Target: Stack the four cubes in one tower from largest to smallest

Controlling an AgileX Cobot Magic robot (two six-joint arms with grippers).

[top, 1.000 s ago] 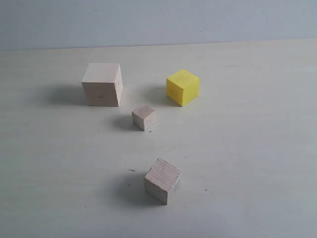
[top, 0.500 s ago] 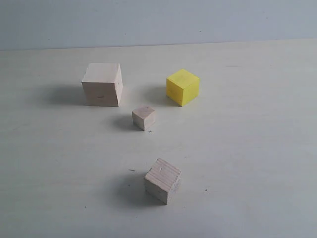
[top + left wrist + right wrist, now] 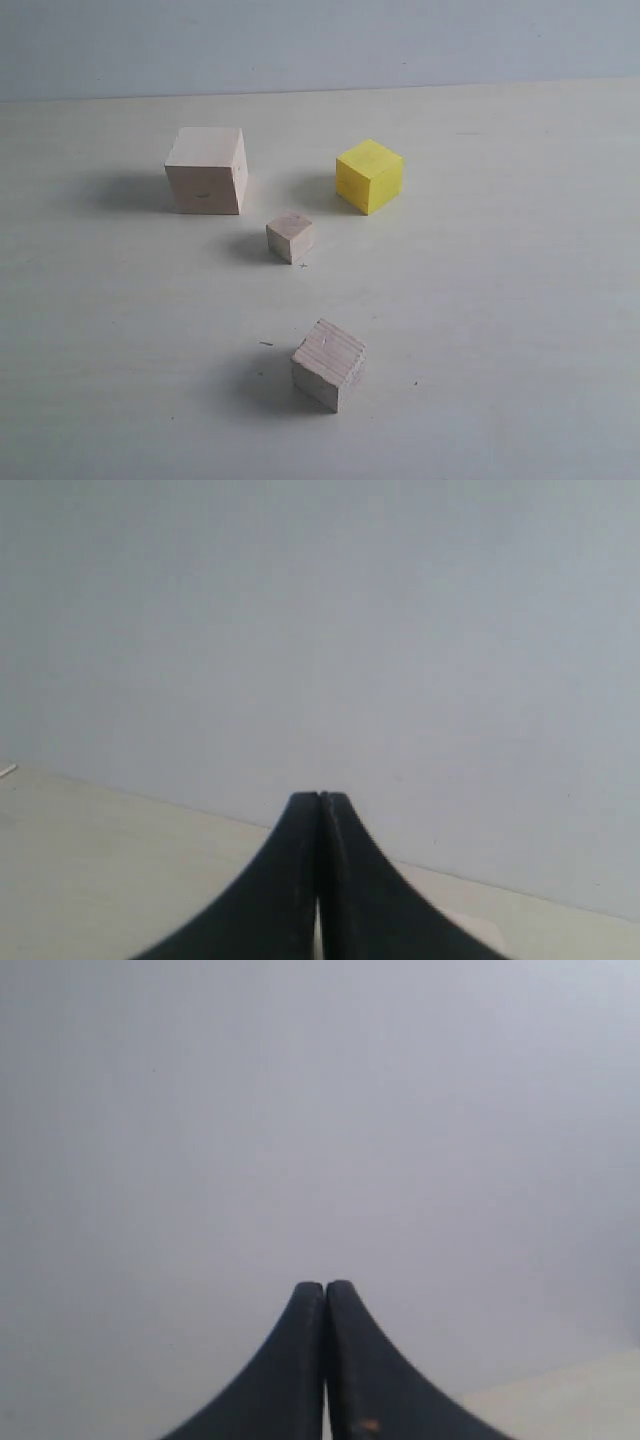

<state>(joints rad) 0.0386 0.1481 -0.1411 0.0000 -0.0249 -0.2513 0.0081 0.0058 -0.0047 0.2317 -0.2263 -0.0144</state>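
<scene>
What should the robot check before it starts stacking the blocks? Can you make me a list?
1. Big wood cube sits flat, top bare: ok.
2. Yellow cube stands apart, free to grab: ok.
3. Small cube and medium cube both in sight on the table: ok.
4. Left hand open for grabbing: not ok, shut.
5. Right hand open for grabbing: not ok, shut.

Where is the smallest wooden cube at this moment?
In the exterior view the smallest wooden cube stands alone on the table near the middle, in front of the gap between the large wooden cube and the yellow cube.
</scene>
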